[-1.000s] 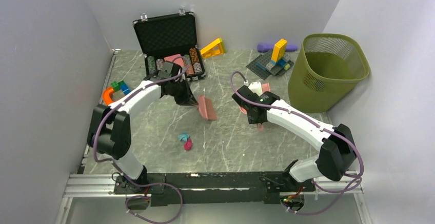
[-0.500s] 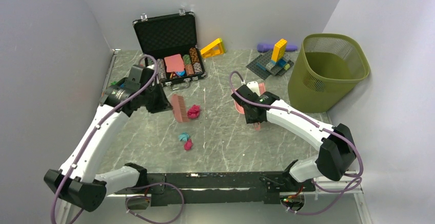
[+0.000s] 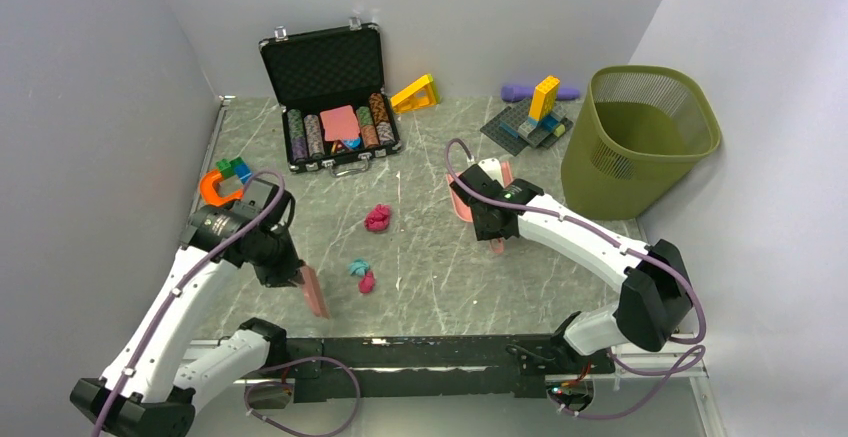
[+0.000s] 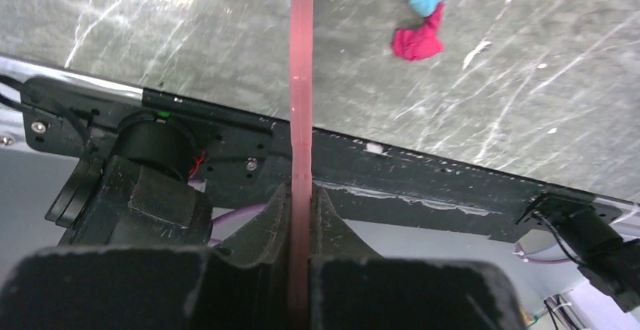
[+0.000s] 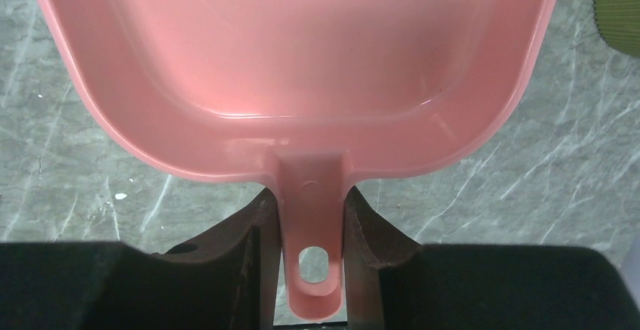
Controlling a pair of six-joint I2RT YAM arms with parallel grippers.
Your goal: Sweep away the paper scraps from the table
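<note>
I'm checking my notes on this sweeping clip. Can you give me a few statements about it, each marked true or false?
1. The right gripper holds the pink dustpan by its handle. True.
2. The dustpan already carries paper scraps. False: its tray is empty.
3. The left gripper is shut on the pink brush. True.
4. The table is free of paper scraps. False: three wads, two magenta and one teal, lie on it between the arms.

The marble table [image 3: 440, 257] bears paper scraps [image 3: 377, 218], a chip case [image 3: 330, 72] and blocks [image 3: 535, 117].
</note>
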